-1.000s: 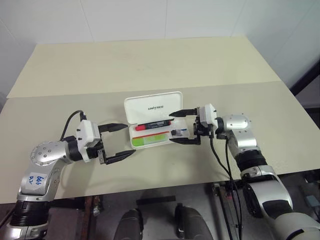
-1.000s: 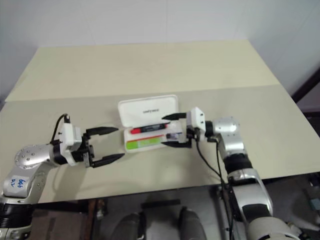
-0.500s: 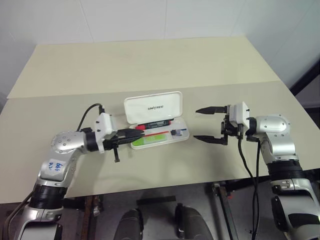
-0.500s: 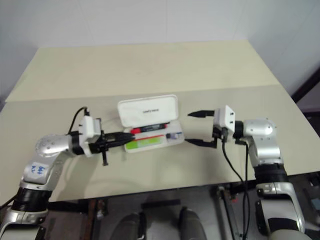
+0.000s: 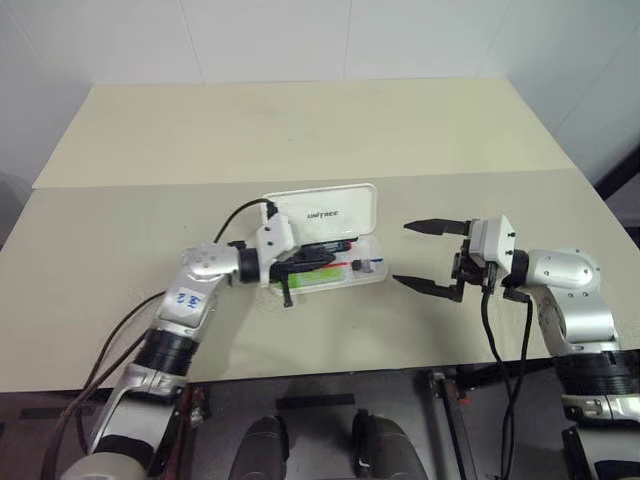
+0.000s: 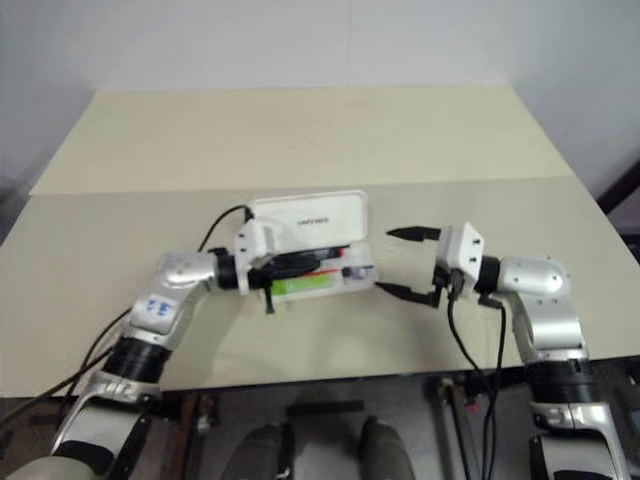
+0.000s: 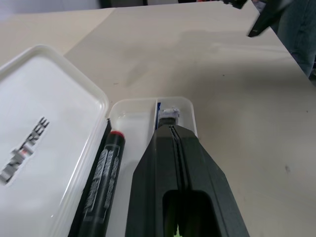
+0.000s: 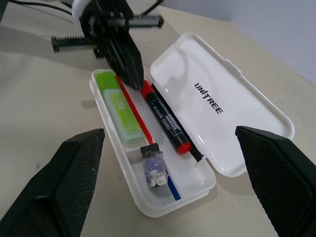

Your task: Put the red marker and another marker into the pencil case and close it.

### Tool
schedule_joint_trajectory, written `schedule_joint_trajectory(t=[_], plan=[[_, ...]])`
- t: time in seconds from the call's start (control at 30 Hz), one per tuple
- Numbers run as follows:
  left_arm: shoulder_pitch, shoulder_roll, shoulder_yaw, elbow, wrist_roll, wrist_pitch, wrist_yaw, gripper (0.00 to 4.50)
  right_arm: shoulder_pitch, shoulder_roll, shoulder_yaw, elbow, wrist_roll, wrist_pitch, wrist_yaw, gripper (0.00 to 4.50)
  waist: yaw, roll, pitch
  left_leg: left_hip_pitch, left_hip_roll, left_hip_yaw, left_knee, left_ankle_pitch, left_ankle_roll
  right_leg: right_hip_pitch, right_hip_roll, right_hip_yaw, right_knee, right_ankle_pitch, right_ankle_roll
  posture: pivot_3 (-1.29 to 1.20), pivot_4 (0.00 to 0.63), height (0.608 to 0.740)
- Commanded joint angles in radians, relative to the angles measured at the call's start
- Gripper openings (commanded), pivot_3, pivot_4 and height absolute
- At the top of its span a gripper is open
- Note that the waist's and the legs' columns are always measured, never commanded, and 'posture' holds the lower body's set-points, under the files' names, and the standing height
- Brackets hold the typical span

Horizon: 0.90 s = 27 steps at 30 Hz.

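Note:
The white pencil case (image 8: 232,98) lies open on the table, its lid with black "UNITREE" print (image 5: 325,213) folded back. In its tray the red marker (image 8: 165,118) rests along the hinge side, and the light-green highlighter (image 8: 118,106) lies along the front side, a thin red stripe between them. My left gripper (image 5: 325,260) is shut with nothing in it, its fingers (image 7: 173,163) low over the tray above the highlighter, tips pointing along the case. My right gripper (image 5: 400,253) stands open just off the case's right end, its fingers (image 8: 69,173) wide apart and holding nothing.
A small bluish-white block (image 8: 152,165) sits in the tray's end compartment. The beige table (image 5: 300,130) has a seam running across behind the case. The left arm's black cable (image 5: 235,215) loops beside the lid. The front edge (image 5: 350,365) is close below both arms.
My left gripper has shut and swung right, from beside the case to over its tray. My right gripper has pulled back off the case's right end, still open.

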<state>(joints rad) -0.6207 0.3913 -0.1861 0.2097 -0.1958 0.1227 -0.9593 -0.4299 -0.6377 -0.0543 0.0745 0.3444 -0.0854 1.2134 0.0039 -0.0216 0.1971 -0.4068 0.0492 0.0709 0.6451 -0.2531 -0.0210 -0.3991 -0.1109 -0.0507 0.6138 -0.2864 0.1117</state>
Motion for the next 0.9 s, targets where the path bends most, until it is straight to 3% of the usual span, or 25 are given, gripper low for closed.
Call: schedule_joint_trajectory(t=[0.03,0.57,0.9], plan=[[-0.041,-0.028,-0.020,0.042,0.031,-0.035,0.007,0.03,0.026,-0.012,-0.037,-0.076,0.025,0.013,-0.043,4.50,-0.001,0.000,0.000,0.000,0.000,0.000,0.001,0.000,0.001,0.001,0.000,0.000,0.000,0.000,0.001,0.00,0.150,0.740],[-0.144,-0.164,-0.047,0.290,0.110,-0.134,0.024,0.03,0.113,-0.008,-0.055,-0.208,0.038,0.055,-0.157,4.50,0.006,0.000,0.000,0.000,0.000,0.000,0.003,-0.003,0.006,0.002,0.000,0.000,-0.001,0.001,0.001,0.00,0.150,0.740],[-0.127,-0.163,-0.027,0.267,0.115,-0.140,0.019,0.03,0.116,0.002,-0.044,-0.219,0.045,0.059,-0.176,4.50,0.015,0.000,0.000,0.000,0.000,0.000,0.003,-0.004,0.006,0.002,0.000,0.000,-0.001,0.001,0.002,0.00,0.150,0.740]])
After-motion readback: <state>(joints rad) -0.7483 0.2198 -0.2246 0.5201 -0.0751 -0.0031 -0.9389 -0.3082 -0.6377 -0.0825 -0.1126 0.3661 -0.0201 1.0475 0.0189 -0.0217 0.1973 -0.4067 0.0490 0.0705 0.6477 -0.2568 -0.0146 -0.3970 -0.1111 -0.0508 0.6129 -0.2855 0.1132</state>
